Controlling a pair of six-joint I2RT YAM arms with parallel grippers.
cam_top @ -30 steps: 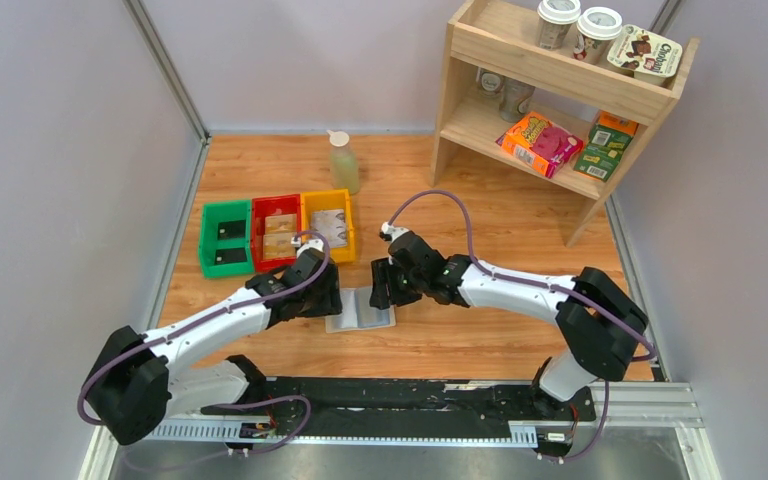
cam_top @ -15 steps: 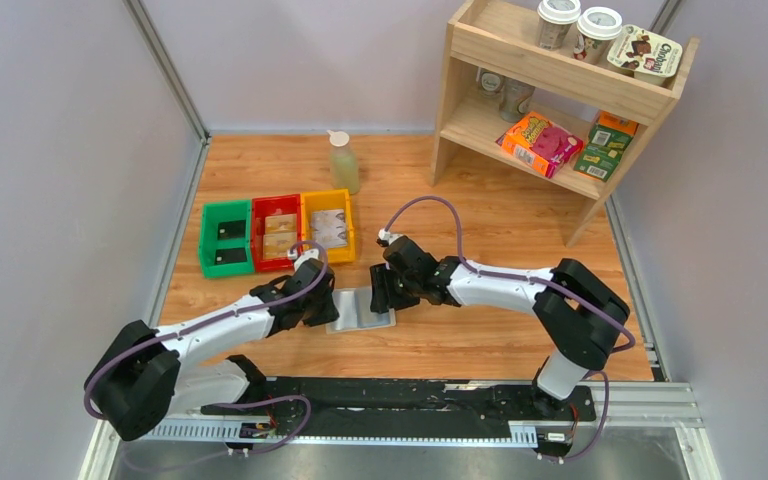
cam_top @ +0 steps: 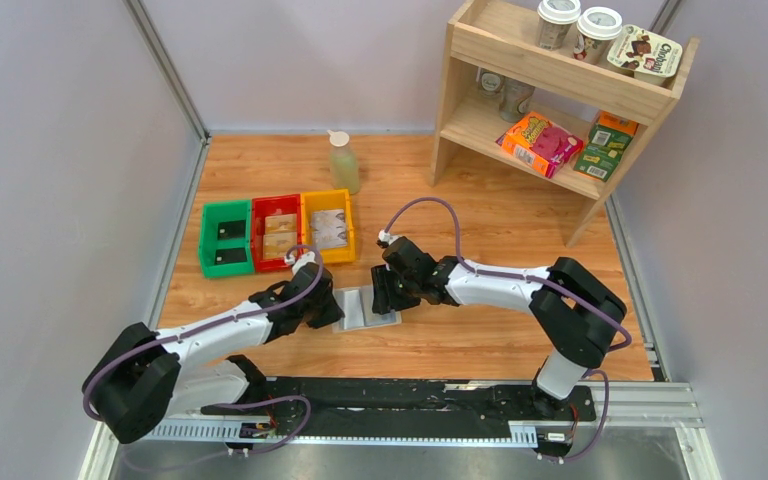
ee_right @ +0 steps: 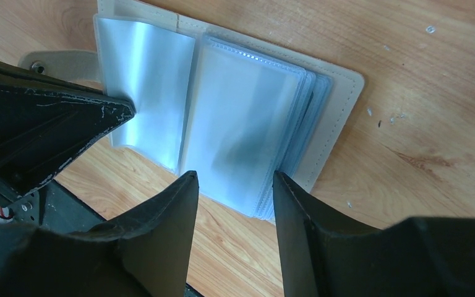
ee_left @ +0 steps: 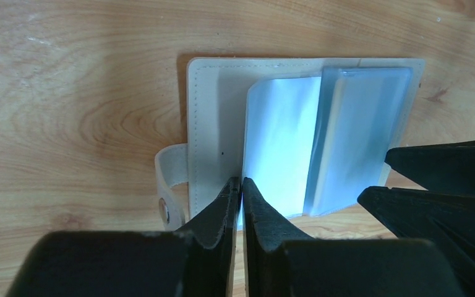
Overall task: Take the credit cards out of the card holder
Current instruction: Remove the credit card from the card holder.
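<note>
Because the left gripper [ee_left: 240, 187] is pinched shut on the edge of a clear plastic sleeve [ee_left: 278, 142], pulling could drag the flat beige folding card holder [ee_left: 213, 124], which lies open on the wooden table [cam_top: 480, 340] between both grippers. The right gripper [ee_right: 232, 185], jaws apart astride the sleeves, seems to pin nothing.

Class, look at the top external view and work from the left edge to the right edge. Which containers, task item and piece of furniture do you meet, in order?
green bin → red bin → yellow bin → card holder → wooden shelf
</note>
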